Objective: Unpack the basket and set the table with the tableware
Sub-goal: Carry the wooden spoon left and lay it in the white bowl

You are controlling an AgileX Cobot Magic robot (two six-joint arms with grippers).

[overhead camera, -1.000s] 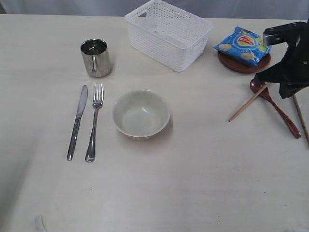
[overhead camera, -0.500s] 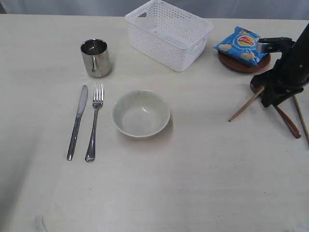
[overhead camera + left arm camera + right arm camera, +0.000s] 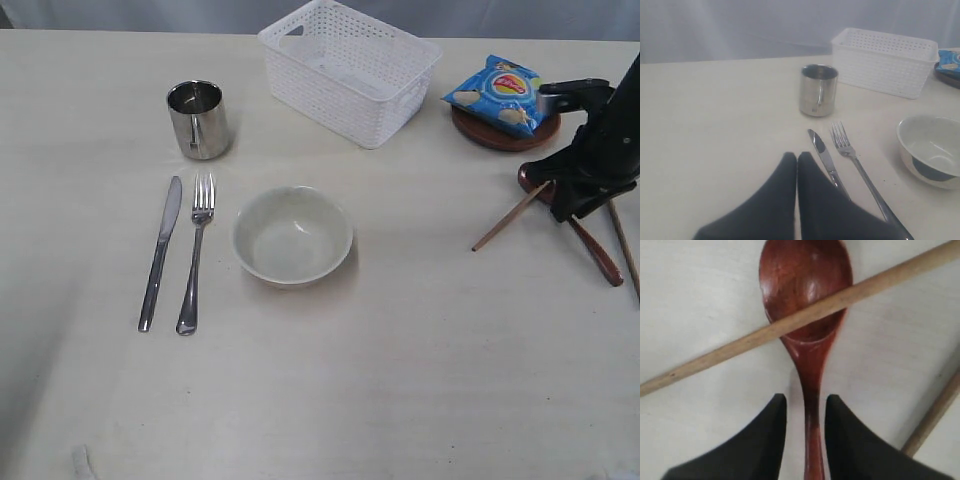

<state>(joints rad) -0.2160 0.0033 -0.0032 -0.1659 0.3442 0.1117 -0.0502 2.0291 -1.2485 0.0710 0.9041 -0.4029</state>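
We record the matte black, angular-housed right arm (image 3: 612,135) at the three o'clock edge of the exterior view. Its surface is too dark there to resolve finer detail. A small pale grey rectangular block (image 3: 553,100) is mounted at the arm's ten o'clock side, on a black bracket. The black right gripper (image 3: 566,208) matches the arm in colour. Seen close, its two fingers (image 3: 760,440) are plain matte black, broad at the base and tapering to rounded tips. The black left gripper (image 3: 797,156) has two fingers (image 3: 775,200) of the same matte finish, tapering to narrower tips.
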